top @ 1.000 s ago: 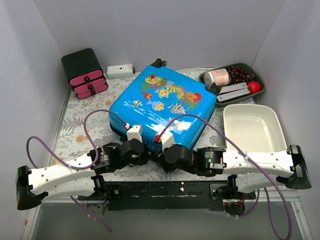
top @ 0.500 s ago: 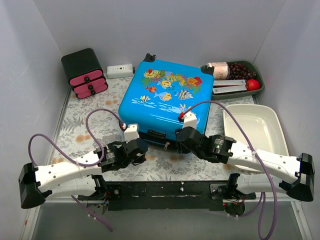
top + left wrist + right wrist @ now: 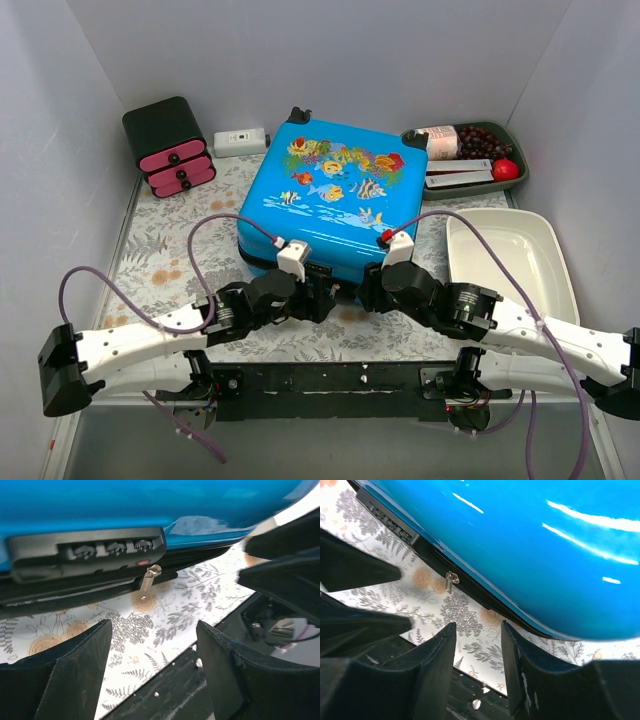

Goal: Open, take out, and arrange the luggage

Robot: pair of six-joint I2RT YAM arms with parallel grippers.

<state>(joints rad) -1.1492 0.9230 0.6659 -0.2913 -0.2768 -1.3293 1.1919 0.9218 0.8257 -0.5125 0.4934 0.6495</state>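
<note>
The luggage (image 3: 335,195), a bright-blue fish-print suitcase, lies flat and zipped shut mid-table. Its near side faces both arms and carries a black combination lock (image 3: 100,550) with a metal zipper pull (image 3: 149,577) hanging beside it. My left gripper (image 3: 322,297) sits low in front of the lock, open, with only tablecloth between its fingers (image 3: 75,675). My right gripper (image 3: 368,292) hovers just to its right along the same side. In the right wrist view it (image 3: 478,626) is open and empty, short of the zipper pull (image 3: 451,580).
A black box with pink drawers (image 3: 168,147) and a white device (image 3: 240,142) stand at the back left. A dark tray (image 3: 520,178) of food items is at the back right, with a white tub (image 3: 505,255) in front of it. The black arm mount (image 3: 330,378) runs along the near edge.
The luggage was turned square and pushed back, then stayed still. My left gripper opened and slid right toward the lock. The right gripper moved right and slightly back.
</note>
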